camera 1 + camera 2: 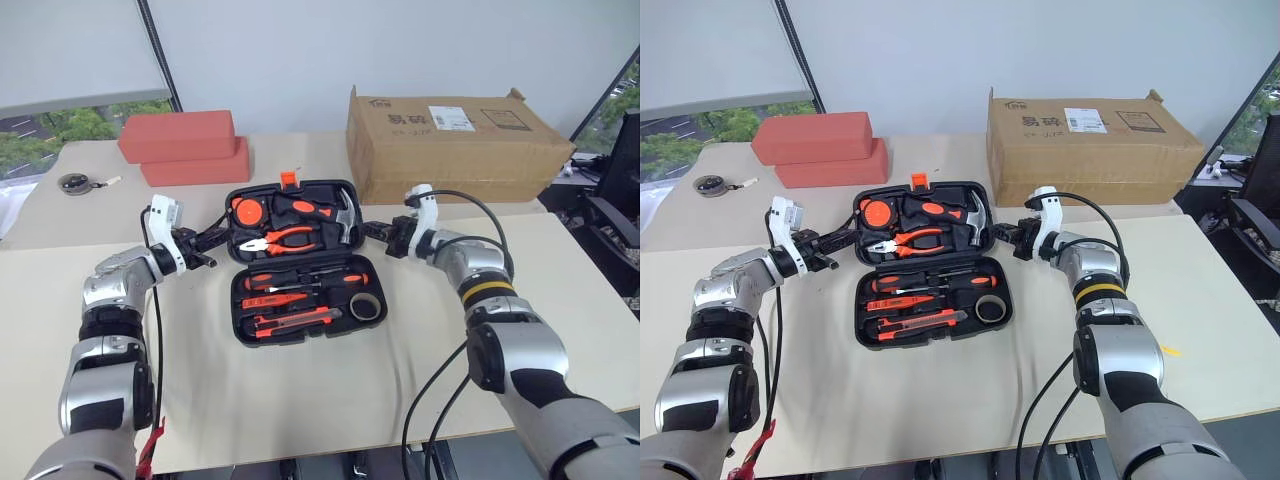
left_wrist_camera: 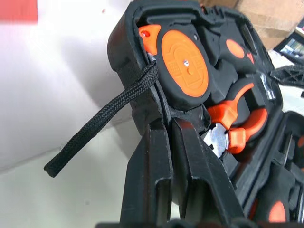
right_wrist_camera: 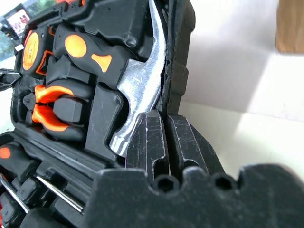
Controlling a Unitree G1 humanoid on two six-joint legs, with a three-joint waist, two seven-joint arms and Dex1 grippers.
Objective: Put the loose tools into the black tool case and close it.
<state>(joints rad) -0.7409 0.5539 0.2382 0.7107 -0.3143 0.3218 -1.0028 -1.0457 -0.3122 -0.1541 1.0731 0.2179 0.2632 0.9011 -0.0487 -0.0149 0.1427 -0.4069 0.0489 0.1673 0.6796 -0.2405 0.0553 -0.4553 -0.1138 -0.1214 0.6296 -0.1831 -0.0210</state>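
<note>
The black tool case [image 1: 237, 318] lies open in the middle of the table. Its near half holds two screwdrivers [image 1: 300, 280], the slim orange tester [image 1: 275, 299], the utility knife [image 1: 295, 320] and the dark tape roll [image 1: 365, 307]. The far half, the lid, carries pliers [image 1: 285, 238], a hammer [image 1: 340, 215] and an orange tape measure [image 1: 247, 211]. My left gripper [image 1: 222, 237] is shut on the lid's left rim [image 2: 126, 52]. My right gripper [image 1: 362, 232] is shut on the lid's right rim, beside the hammer head [image 3: 142, 90].
A cardboard box [image 1: 450, 140] stands behind the case at the right, and two red blocks [image 1: 185, 145] are stacked at the back left. A small round object [image 1: 73, 183] lies at the far left. A black cord loop [image 2: 95, 123] hangs from the lid's left edge.
</note>
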